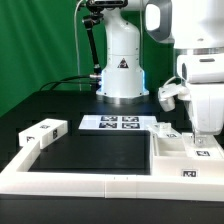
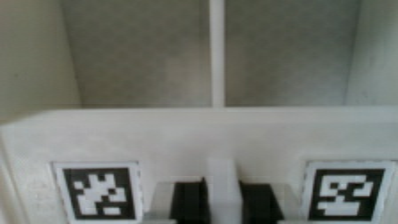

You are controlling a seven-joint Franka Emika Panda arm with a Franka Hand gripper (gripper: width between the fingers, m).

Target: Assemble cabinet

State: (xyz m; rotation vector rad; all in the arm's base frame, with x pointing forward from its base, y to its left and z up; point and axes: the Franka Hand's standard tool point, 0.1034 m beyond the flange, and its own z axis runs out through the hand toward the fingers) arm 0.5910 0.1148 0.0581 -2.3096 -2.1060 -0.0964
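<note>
Black table (image 1: 100, 160) beneath everything, green curtain (image 1: 40, 45) behind; long low white rail (image 1: 90, 183) along the near edge and up the exterior view's left. White arm (image 1: 200, 70) coming down at the exterior view's right, its base (image 1: 122, 65) upright at the back middle. Cabinet (image 1: 178, 148) on the table at the exterior view's right, directly under the arm, white and blocky, small tags on top; in the wrist view, the pale flat lid of it (image 2: 196, 135) filling the lower half of the frame, close and blurred. Marker board (image 1: 118, 123) flat in front of the base, its right end almost touching the cabinet. Loose white block (image 1: 45, 133) at the exterior view's left, by the rail, tags on it. Gripper (image 1: 203, 135) low over the cabinet, touching or just above; two dark fingers (image 2: 187, 200) either side of a pale upright strip; gripping it. Two tags (image 2: 98, 190) on the lid, one on each side of the fingers.
</note>
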